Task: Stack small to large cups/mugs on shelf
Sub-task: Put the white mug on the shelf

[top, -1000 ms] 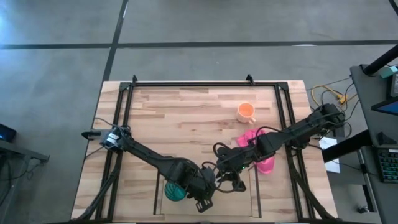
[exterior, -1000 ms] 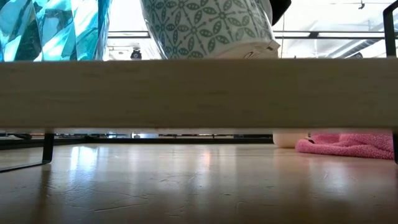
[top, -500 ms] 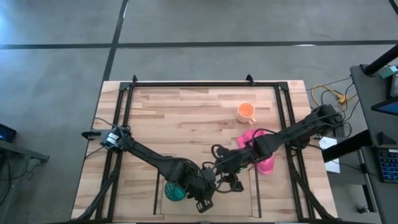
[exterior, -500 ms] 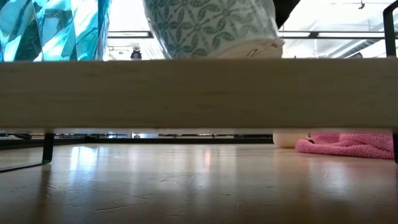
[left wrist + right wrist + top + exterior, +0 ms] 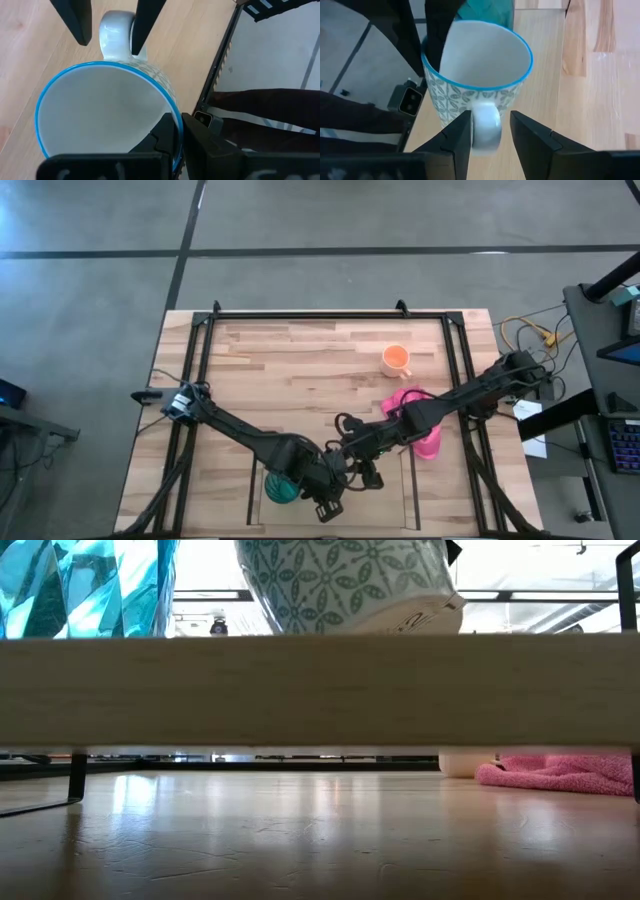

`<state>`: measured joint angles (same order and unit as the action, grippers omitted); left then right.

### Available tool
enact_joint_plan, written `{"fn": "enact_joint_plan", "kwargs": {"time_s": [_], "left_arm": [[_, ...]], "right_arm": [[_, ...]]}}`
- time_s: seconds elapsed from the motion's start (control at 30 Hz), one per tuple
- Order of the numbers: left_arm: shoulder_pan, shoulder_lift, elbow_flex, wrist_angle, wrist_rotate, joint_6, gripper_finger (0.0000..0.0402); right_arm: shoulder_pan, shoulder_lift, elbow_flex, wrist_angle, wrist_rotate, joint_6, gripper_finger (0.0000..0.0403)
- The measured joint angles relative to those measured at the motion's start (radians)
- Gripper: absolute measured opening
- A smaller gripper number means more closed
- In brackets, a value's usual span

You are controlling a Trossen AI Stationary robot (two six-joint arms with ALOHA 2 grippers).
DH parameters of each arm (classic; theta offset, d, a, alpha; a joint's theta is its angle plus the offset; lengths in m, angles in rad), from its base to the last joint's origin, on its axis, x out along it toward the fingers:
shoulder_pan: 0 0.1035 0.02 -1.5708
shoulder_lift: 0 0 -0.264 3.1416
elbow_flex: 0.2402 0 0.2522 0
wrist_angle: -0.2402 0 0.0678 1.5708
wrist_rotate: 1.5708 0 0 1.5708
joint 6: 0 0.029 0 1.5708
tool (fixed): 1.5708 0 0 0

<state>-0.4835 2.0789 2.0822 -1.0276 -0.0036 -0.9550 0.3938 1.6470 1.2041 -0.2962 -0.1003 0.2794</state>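
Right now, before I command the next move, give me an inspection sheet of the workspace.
Surface: light wood table, shelf at its near edge.
Job's things: teal tumbler on the shelf; white patterned mug beside it, tilted; orange mug on the table.
Clutter: pink cloth near the right arm.
Grippers: left gripper shut on the white mug's rim; right gripper open, fingers either side of the handle.
Cables: yellow and black leads off the table's right edge.
Surroundings: grey floor, a desk at right.
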Motion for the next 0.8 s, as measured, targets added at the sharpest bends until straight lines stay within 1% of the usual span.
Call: {"fn": "enact_joint_plan", "kwargs": {"time_s": [0.17, 0.47, 0.8], "left_arm": [[0.000, 0.000, -0.003, -0.001, 0.000, 0.000, 0.0004], [0.001, 0.000, -0.007, -0.008, -0.006, -0.008, 0.0004], [0.001, 0.000, -0.008, -0.005, -0.006, -0.007, 0.0004]], "right_arm": [[0.000, 0.007, 0.000, 0.001, 0.000, -0.004, 0.0117], [0.000, 0.021, 0.000, 0.002, 0.000, -0.003, 0.0065], [0.000, 0.021, 0.000, -0.006, 0.000, -0.007, 0.0067]]}}
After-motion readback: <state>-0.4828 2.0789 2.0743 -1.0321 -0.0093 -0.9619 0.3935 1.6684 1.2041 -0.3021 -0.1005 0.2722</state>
